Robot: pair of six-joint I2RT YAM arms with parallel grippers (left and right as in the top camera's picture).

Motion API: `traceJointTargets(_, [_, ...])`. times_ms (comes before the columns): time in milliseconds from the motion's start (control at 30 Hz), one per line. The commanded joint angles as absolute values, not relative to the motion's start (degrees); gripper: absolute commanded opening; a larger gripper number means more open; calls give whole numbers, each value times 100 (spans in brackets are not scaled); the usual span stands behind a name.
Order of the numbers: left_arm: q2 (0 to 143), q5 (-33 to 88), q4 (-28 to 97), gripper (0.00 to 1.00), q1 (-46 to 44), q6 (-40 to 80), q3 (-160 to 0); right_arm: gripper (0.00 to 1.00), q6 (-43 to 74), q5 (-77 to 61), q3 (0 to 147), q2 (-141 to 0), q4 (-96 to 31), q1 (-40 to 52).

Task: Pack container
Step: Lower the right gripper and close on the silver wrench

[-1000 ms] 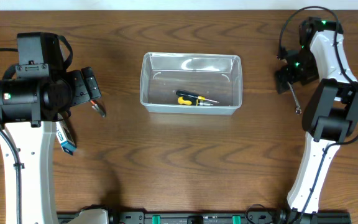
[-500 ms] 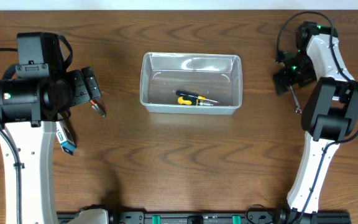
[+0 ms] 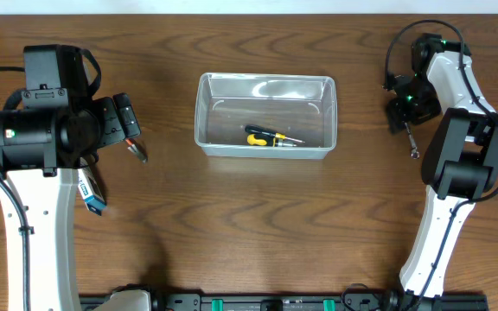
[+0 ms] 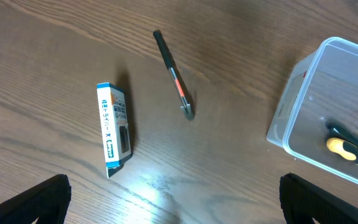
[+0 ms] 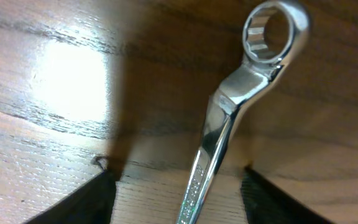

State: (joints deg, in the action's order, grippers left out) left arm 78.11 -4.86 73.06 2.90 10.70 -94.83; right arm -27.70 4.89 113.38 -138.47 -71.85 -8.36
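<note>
My right pincer [image 5: 179, 196] is open, low over the wooden table [image 3: 258, 225]. A shiny wrench [image 5: 229, 118] lies flat on the wood between my fingers [image 5: 92, 202]. There is bare wood on each side of its shaft, so neither finger touches it. In my right wrist view its ring end points toward 1 o'clock.

From overhead, the container [image 3: 266, 79] stands upright at the middle of the table, a little toward 12 o'clock. My right pincer is well apart from it, at about 3 o'clock of it. A screwdriver [image 3: 266, 137] with a yellow and black handle lies on the container's floor, near the 6 o'clock wall.

My left pincer [image 4: 176, 199] is spread wide and holds nothing, hanging above the table at 9 o'clock of the container. In its view a small blue and white box [image 4: 114, 129] lies flat toward 9 o'clock. A slim black tool with a red band [image 4: 174, 74] lies toward 12 o'clock, apart from the box. A corner of the container shows at 3 o'clock.
</note>
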Motion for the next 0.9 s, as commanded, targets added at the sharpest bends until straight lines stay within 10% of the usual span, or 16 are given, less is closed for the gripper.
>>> traceJointTargets(0, [7784,-491,7317,98,320,1061,-9533,54,-2768,274,11076,-14149,-7109,-827])
traceJointTargets(267, [7784,-491,7328,98,320,1061,-9533,20,-2532,276,11076,-14149,-7043,-821])
traceJointTargets(867, [7784,-491,7330,98,320,1061,-9533,1,-2408,272,11078,-14149,-6991,-814])
